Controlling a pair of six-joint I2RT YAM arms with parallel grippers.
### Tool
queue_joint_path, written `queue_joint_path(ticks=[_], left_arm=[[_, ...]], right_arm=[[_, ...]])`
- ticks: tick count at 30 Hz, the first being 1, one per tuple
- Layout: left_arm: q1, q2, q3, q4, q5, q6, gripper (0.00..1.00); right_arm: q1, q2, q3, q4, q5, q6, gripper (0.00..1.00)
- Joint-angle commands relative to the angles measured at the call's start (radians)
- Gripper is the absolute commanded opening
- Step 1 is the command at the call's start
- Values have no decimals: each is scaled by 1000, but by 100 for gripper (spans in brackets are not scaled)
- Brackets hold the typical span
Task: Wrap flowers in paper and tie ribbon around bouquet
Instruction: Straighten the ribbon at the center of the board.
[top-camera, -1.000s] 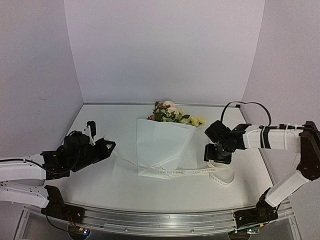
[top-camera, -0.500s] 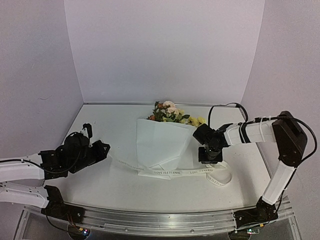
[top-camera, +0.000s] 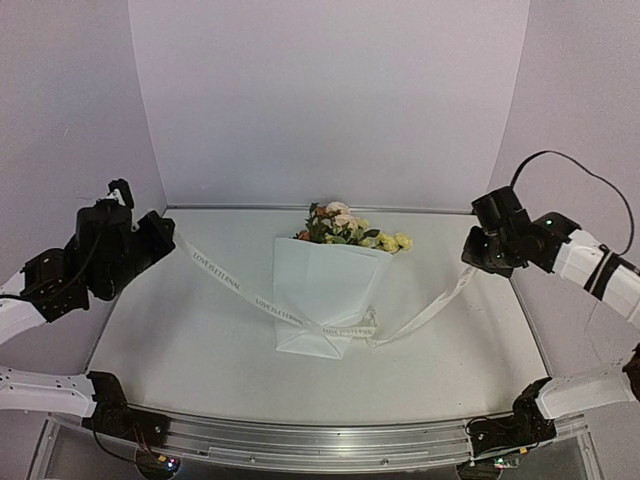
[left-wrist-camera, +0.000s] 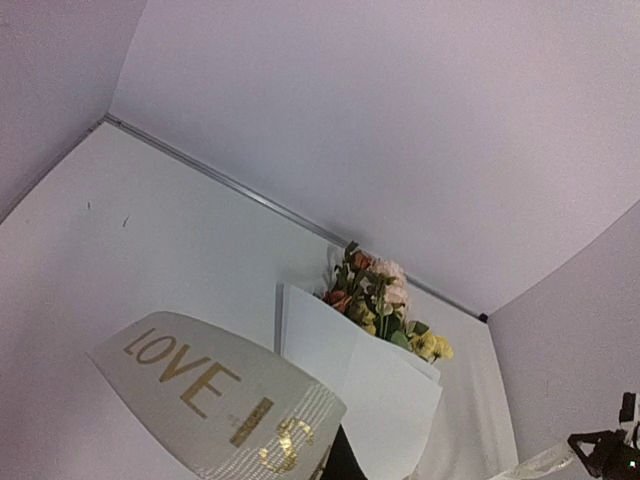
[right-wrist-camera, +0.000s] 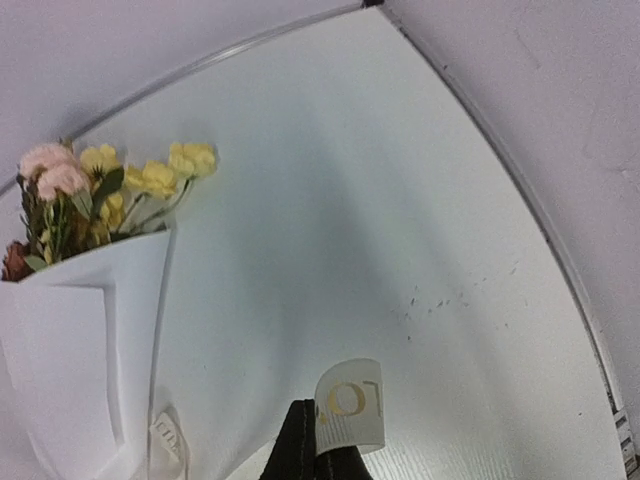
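The bouquet lies mid-table: yellow, pink and orange flowers stick out of the top of a white paper cone. The lettered ribbon crosses the cone's lower part at a knot-like crossing and rises to both sides. My left gripper is raised at the far left, shut on the ribbon's left end. Held high at the right, my right gripper is shut on the other ribbon end, whose tip curls over its dark fingers. The wrist views show the flowers and the paper from either side.
Lilac walls close in the white table at the back and on both sides. A metal rail runs along the near edge between the two arm bases.
The right gripper closed on the ribbon's right end near the table. Both arms then rose and moved outward, lifting the ribbon off the table into two slanting strands.
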Motion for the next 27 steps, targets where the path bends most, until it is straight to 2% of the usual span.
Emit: queue_joint_path(ticks=[1, 4, 7, 14, 18, 21, 27], left_arm=[[5, -16, 153, -189, -255, 102, 0], [6, -13, 222, -284, -369, 105, 0], [6, -15, 275, -412, -468, 37, 0], [6, -78, 296, -639, -553, -93, 0], [6, -88, 241, -749, -525, -241, 0], [6, -91, 142, -811, -487, -381, 0], [6, -85, -107, -756, -367, -613, 0]], right_arm=[[-59, -140, 52, -157, 114, 8, 0], [-89, -184, 79, -220, 161, 4, 0], [-102, -230, 82, -275, 191, 14, 0], [-107, -318, 62, -367, 230, 53, 0], [-107, -331, 16, -385, 208, 80, 0], [-107, -328, -60, -386, 196, 112, 0], [-115, -226, -144, -370, 188, 162, 3]])
